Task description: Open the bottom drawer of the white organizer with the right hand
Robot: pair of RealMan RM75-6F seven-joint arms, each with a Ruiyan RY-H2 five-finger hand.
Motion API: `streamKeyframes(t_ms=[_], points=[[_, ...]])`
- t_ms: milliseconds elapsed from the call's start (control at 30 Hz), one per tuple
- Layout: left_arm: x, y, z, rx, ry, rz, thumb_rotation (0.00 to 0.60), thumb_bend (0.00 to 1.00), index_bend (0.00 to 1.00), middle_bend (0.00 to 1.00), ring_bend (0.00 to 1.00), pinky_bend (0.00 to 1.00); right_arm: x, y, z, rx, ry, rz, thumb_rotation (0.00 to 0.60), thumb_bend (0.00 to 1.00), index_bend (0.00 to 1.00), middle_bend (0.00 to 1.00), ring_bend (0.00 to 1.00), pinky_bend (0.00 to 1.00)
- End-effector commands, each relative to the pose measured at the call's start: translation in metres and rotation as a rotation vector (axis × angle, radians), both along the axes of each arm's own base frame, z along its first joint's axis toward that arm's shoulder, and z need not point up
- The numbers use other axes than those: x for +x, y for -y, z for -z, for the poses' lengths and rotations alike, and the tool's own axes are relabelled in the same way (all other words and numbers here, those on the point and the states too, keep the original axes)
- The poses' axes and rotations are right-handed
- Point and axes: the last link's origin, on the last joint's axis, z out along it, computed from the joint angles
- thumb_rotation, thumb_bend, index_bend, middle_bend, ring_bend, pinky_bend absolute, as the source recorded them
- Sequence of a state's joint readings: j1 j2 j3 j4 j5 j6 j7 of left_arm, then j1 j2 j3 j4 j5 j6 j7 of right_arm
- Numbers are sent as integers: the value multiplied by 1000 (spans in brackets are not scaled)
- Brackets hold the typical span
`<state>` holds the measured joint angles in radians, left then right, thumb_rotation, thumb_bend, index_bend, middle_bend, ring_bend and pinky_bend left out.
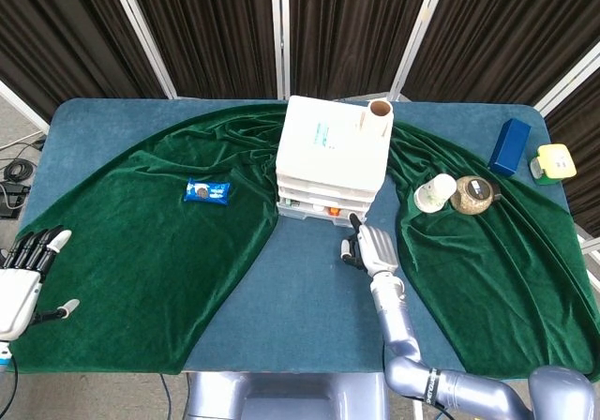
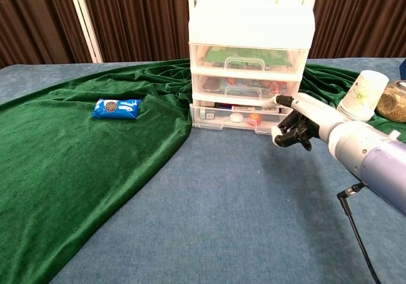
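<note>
1. The white organizer (image 2: 250, 56) is standing at the table's (image 1: 300, 298) centre, rear edge on the green cloth (image 1: 150, 232).
2. The bottom drawer (image 2: 233, 116) is sitting slightly pulled out.
3. The right hand (image 2: 297, 120) is hovering at the drawer's right front corner — fingers curled in, one extended toward the organizer (actual contact cannot be told).
4. The left hand (image 1: 23, 279) is resting near the table's left edge — fingers apart, holding nothing.

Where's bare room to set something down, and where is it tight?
Free: green cloth between snack packet and left hand; bare blue tabletop left of right hand. Crowded: organizer front, and by the paper cup and round jar.
</note>
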<state>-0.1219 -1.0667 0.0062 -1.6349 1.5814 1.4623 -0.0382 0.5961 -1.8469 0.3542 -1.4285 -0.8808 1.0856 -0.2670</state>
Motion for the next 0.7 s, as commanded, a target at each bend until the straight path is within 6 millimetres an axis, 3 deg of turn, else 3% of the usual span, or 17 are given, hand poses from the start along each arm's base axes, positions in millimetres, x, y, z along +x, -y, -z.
streamKeyframes(t_ms=[33,400,700], points=[[0,0,0,0,0,0,600,111,0,0,0,0,-1,1,1,3,-4,5,600,538,213,802,881,780],[0,0,1,-4,-1,-1,600,111,0,0,0,0,-4,6,4,19,-13,20,600,539,238,802,881,780],[-1,0,1,-6,-1,-3,600,111,0,0,0,0,-2,3,4,18,-12,8,600,544,420,821,894,783]])
